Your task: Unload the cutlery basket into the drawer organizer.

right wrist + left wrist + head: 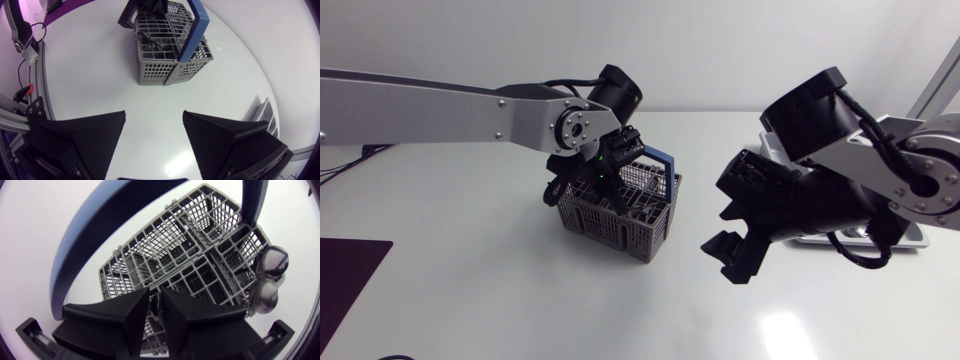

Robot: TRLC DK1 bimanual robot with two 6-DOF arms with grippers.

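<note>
The grey cutlery basket (620, 215) (165, 55) with its blue handle (660, 160) (195, 30) stands mid-table. My left gripper (603, 178) (155, 294) is at the top of the basket (200, 255), shut on a thin dark cutlery handle (156, 307). Two spoon bowls (274, 262) (264, 297) stick up in a side compartment, beside the gripper. My right gripper (730, 240) (154, 125) hangs open and empty above the table, right of the basket. The white drawer organizer (915, 240) (265, 112) lies at the far right, mostly hidden under my right arm.
A dark purple mat (345, 275) lies at the table's front left corner. Bare white tabletop (570, 300) runs in front of the basket and between it and the right gripper.
</note>
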